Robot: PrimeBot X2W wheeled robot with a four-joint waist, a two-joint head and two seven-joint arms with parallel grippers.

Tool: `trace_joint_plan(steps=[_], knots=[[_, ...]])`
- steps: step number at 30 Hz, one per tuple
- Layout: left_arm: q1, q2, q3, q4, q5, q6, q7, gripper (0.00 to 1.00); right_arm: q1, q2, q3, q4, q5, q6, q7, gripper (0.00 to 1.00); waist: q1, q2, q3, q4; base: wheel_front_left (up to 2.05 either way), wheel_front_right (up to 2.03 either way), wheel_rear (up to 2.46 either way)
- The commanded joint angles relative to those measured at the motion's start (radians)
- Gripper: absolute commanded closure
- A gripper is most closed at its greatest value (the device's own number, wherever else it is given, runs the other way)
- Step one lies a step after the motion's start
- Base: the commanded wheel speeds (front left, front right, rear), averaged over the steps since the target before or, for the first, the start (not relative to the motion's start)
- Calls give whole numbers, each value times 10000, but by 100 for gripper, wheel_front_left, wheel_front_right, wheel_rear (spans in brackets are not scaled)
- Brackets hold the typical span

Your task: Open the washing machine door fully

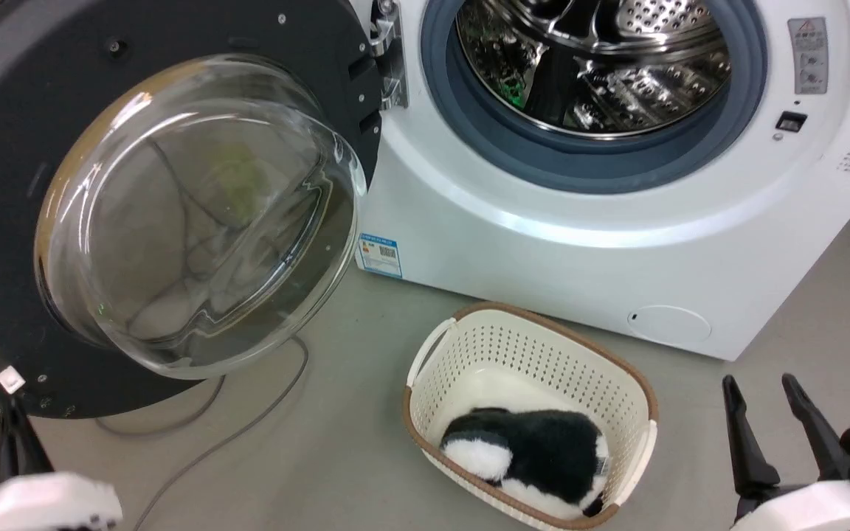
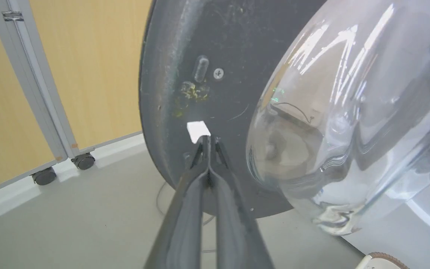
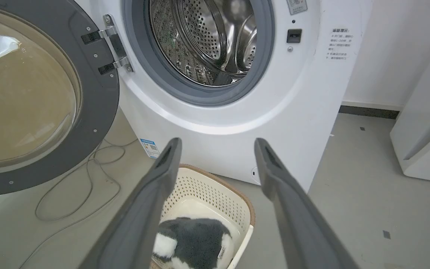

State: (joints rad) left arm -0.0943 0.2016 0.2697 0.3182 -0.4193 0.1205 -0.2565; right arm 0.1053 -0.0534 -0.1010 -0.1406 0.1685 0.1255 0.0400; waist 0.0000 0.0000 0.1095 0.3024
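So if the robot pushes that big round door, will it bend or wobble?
Probably not bend: the washing machine door looks like a thick stiff disc, so it should swing as one piece on its metal hinge. The bulging glass bowl likely makes it heavy, and its shiny surface may be slippery, so pushing the dark rim seems safer.

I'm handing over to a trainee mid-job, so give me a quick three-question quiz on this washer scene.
1. True or false: the washing machine door covers the drum.
2. The right end effector is: A open, B shut and empty, C shut on the door.
3. What lies in the basket?

Key: 1 false, it is swung aside on its hinge. 2 A. 3 a black-and-white soft toy.
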Motion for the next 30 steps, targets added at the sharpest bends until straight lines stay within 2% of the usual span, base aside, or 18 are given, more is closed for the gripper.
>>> trace_joint_plan(steps=[1,2,4,5,6,11,19,24,30], knots=[[423,-222,154,-310,214,-6,-52,100,157,32,-21,48,113,52,-91,0,0,0,-160,-39,0,0,0],[680,-414,221,-557,365,-5,-52,91,192,32,-41,75,126,52,-104,0,0,0,-219,-51,0,0,0],[1161,-745,271,-1005,648,-74,-52,48,243,32,-77,101,147,52,-127,0,0,0,-314,-75,0,0,0],[1370,-881,263,-1203,770,-108,-52,8,263,32,-89,104,153,52,-134,0,0,0,-352,-85,0,0,0],[1567,-1007,217,-1388,875,-137,-52,0,283,32,-96,104,155,52,-137,0,0,0,-389,-95,0,0,0],[2341,-1344,-297,-2231,1422,-141,-52,0,418,32,-94,109,151,52,-147,0,0,0,-580,-123,0,0,0],[2960,-1465,-1536,-3258,2000,-44,-26,0,543,32,-133,49,122,52,-142,0,0,0,-731,-331,0,0,0],[2894,-1480,-2286,-3716,2275,-27,261,0,485,32,-104,-33,-10,52,-107,0,0,0,-653,-688,0,0,0],[2453,-1344,-3075,-3844,2732,-289,658,0,368,32,67,-136,-334,52,-52,0,0,0,-592,-1324,0,0,0]])
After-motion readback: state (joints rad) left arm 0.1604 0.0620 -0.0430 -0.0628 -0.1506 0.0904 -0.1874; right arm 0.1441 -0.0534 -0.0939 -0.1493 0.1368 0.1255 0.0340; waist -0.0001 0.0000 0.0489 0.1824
